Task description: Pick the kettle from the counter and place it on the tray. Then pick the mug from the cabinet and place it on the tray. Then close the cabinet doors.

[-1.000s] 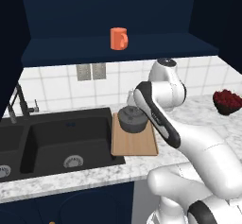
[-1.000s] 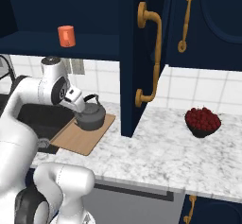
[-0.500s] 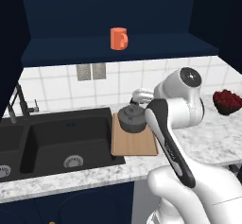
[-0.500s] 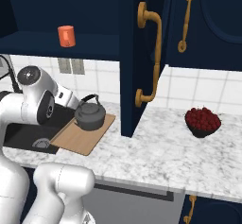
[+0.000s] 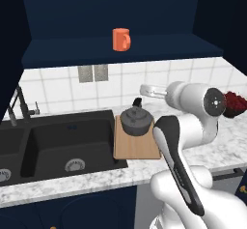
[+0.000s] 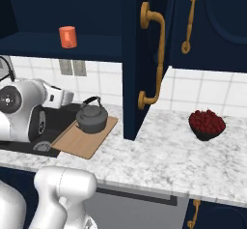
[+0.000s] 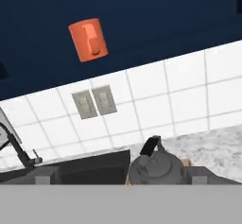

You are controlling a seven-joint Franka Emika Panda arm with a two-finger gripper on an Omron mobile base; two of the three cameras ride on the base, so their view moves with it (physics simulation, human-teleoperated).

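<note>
**Surfaces and finishes**

The kettle (image 5: 136,121) looks like dull dark-grey metal with a matt black handle. The tray (image 5: 137,147) under it is smooth pale wood. The counter (image 6: 159,155) is speckled marble, lightly polished. At 12 o'clock above, the mug (image 5: 121,39) is plain matt orange (ceramic, perhaps). The cabinet (image 5: 120,54) is flat navy paint; its door handles (image 6: 155,59) are brushed gold metal.

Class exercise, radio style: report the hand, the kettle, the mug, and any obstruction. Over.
Hand open, holding nothing. Kettle upright on tray. Mug on cabinet shelf, doors open. Nothing blocking the mug.
</note>
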